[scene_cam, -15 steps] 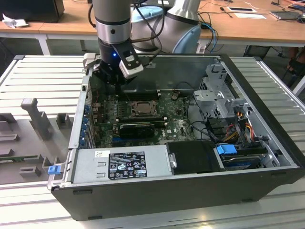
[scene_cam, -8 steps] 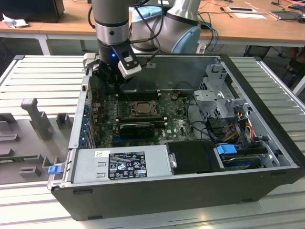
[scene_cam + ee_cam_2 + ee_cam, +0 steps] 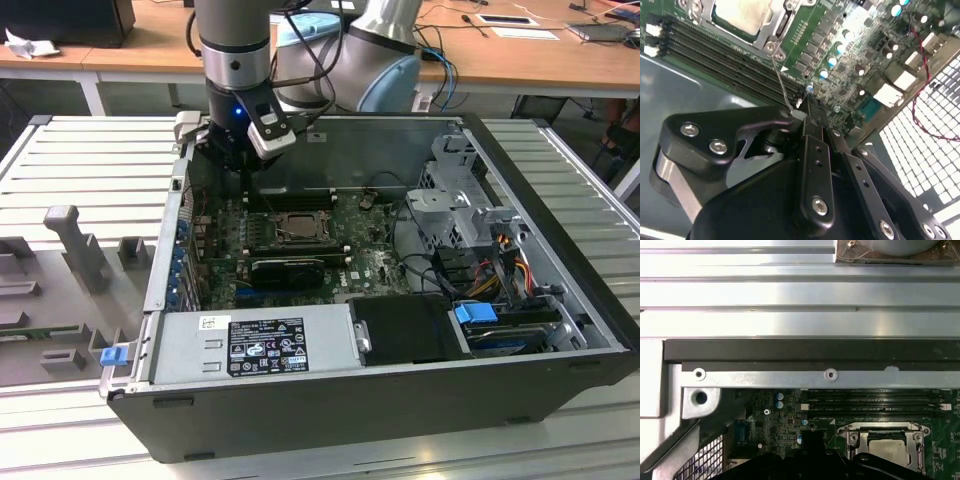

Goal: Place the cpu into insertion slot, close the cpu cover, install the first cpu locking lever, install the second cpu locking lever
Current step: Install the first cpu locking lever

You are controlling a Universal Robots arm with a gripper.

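Note:
The cpu (image 3: pixel 742 12) shows its pale silver top, lying flat in the insertion slot (image 3: pixel 262 226) on the green board. The cpu cover (image 3: pixel 885 429) lies down around it as a metal frame. A thin wire locking lever (image 3: pixel 781 80) rises from the socket's corner to the tips of my gripper (image 3: pixel 807 102). The black fingers are shut, and I cannot tell whether the lever's end is pinched or only touching. In the exterior view my gripper (image 3: pixel 238 180) hangs inside the case just beyond the socket's far left corner. The first wrist view shows the cpu (image 3: pixel 885 446) beside my gripper (image 3: pixel 812 437).
Long black memory slots (image 3: pixel 725 55) run along the socket. A black ribbed block (image 3: pixel 288 270) lies in front of it. The power supply (image 3: pixel 255 345) and the drive cage (image 3: pixel 465 210) fill the case's front and right. The case wall (image 3: pixel 800 355) stands close behind the gripper.

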